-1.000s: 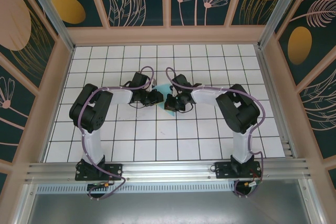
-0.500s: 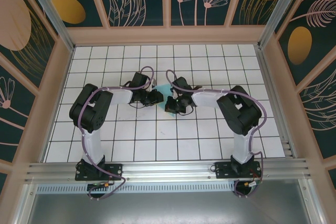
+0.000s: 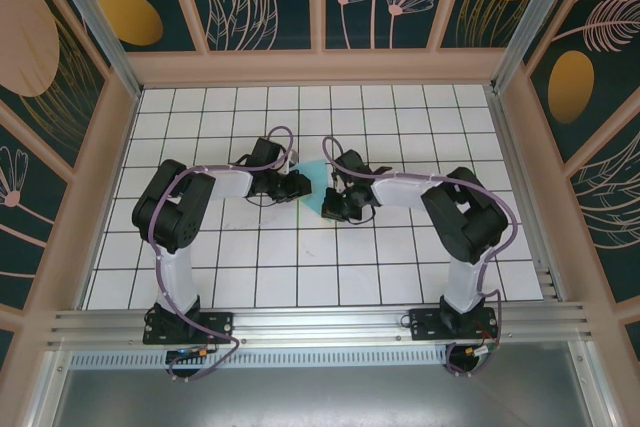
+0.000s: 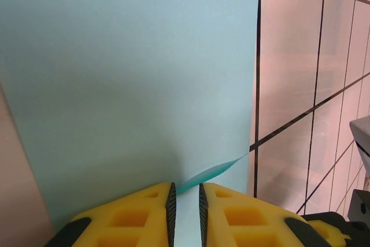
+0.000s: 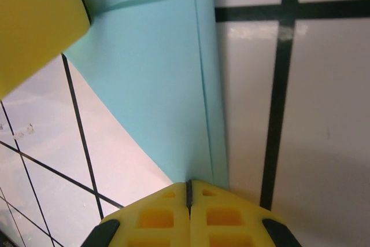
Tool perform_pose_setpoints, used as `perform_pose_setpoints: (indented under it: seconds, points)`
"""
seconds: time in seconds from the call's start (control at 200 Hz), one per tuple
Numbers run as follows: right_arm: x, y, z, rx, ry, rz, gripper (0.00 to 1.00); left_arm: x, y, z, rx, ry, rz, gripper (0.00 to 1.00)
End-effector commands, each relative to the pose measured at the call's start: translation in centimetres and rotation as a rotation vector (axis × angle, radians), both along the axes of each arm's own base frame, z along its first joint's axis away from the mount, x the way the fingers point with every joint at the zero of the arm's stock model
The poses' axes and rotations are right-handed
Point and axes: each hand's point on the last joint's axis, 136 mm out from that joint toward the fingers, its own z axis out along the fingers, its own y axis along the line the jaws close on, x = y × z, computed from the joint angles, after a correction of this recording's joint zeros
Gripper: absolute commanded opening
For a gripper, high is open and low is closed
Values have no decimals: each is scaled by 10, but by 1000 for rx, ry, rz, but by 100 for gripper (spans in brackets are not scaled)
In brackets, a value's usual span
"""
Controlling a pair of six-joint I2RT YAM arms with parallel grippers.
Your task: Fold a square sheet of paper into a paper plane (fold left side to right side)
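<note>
Paper: square sheet of paper (image 3: 314, 177) at table (image 3: 200, 277) centre, doubled over | my left gripper (image 4: 185, 192) at its 9 o'clock, jaws narrow, lifted lip at the gap, hold I cannot tell, anchoring I judge | my right gripper (image 5: 189, 186) at 5 o'clock, jaws closed, tips on the layered edge to press the crease.

Your left arm (image 3: 178, 209) and right arm (image 3: 462, 215) both rise from their bases, bend at the elbow and reach inward, wrists low over the tabletop. Your left gripper (image 4: 185, 188) has its jaws a narrow slit apart. Your right gripper (image 5: 189, 183) has its jaws pressed together. The two grippers sit near each other, apart.
</note>
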Motion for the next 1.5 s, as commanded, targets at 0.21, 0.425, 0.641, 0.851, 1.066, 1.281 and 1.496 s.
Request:
perform_pose_setpoints:
  seconds: [0.21,0.425,0.641,0.851,1.066,1.281,1.496]
  points:
    - [-33,-46,-22,-121,113,-28,0,-21,27,-58,183,100,15,22]
    - [-39,-53,-36,-146,136,-22,0,-11,20,-31,145,50,13,25]
    - [-40,-55,-44,-166,147,-21,0,1,9,29,62,-46,12,31]
    - [-38,-56,-47,-179,144,-24,0,-19,3,51,0,-54,0,26]
    - [-37,-57,-47,-186,139,-25,0,-49,-18,43,-71,0,-39,23]
    - [-36,-57,-47,-191,137,-28,0,-58,-40,33,-91,27,-61,22]
    - [-36,-57,-47,-193,136,-28,0,-54,-36,9,-34,48,-26,20]
